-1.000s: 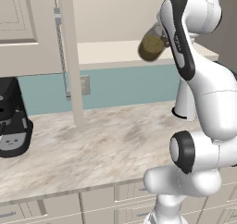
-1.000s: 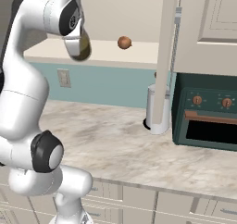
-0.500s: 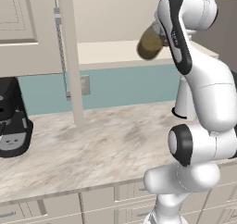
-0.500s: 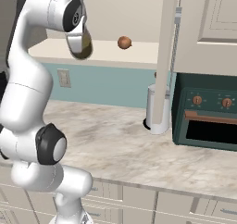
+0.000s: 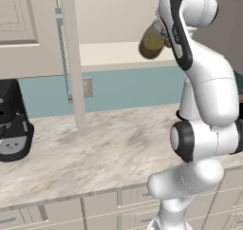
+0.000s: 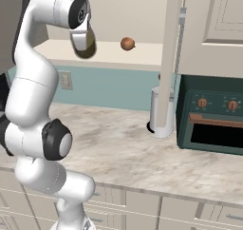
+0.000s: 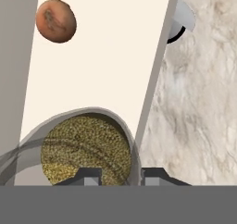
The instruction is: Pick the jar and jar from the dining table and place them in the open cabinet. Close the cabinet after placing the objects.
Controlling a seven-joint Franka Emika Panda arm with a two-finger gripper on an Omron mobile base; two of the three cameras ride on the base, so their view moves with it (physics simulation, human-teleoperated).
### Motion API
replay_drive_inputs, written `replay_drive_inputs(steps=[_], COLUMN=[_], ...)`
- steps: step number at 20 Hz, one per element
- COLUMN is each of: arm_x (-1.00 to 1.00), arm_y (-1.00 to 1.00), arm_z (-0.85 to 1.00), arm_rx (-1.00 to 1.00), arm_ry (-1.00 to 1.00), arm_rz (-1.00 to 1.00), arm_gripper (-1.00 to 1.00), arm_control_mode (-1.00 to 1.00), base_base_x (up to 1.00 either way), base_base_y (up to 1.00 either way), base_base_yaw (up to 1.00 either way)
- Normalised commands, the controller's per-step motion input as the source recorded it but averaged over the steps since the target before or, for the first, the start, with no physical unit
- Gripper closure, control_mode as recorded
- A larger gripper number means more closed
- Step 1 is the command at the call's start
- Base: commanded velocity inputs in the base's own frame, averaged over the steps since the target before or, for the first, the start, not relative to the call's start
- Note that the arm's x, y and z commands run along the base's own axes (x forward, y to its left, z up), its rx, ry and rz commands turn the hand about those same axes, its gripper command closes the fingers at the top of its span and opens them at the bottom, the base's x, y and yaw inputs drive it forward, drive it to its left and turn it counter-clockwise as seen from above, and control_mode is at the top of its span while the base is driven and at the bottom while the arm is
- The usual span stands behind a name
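A black appliance (image 5: 13,122) is sitting at the tabletop's (image 5: 104,150) left end. Right of it, the cabinet (image 5: 28,32) door is standing open. The pincer (image 7: 120,174) is pinching the small jar (image 5: 152,41) of olive-green contents above the cream shelf's (image 6: 142,55) near edge. An orange-brown ball (image 6: 127,43) is lying farther right on the shelf.

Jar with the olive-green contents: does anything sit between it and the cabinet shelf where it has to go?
Nothing visible does. The claw holds the jar at the front edge of the cream shelf, with bare shelf under and beyond it. The orange-brown ball lies on the same shelf, apart from the jar and off to one side.
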Motion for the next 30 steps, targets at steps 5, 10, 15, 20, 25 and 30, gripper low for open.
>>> replay_drive_inputs(steps=[5,10,15,20,25,30], arm_x=[0.16,0.14,0.11,0.00,0.00,0.01], arm_y=[0.00,0.00,0.00,0.00,0.00,0.00], arm_z=[0.00,0.00,0.00,0.00,0.00,-0.07], arm_rx=[0.00,0.00,0.00,0.00,0.00,0.00], arm_ry=[0.00,0.00,0.00,0.00,0.00,-0.09], arm_rz=[0.00,0.00,0.00,0.00,0.00,0.00], arm_gripper=[1.00,1.00,1.00,1.00,-1.00,-1.00], arm_control_mode=[-1.00,-1.00,-1.00,-1.00,-1.00,-1.00], base_base_x=[0.00,0.00,0.00,0.00,0.00,0.00], base_base_y=[0.00,0.00,0.00,0.00,0.00,0.00], base_base_yaw=[0.00,0.00,0.00,0.00,0.00,0.00])
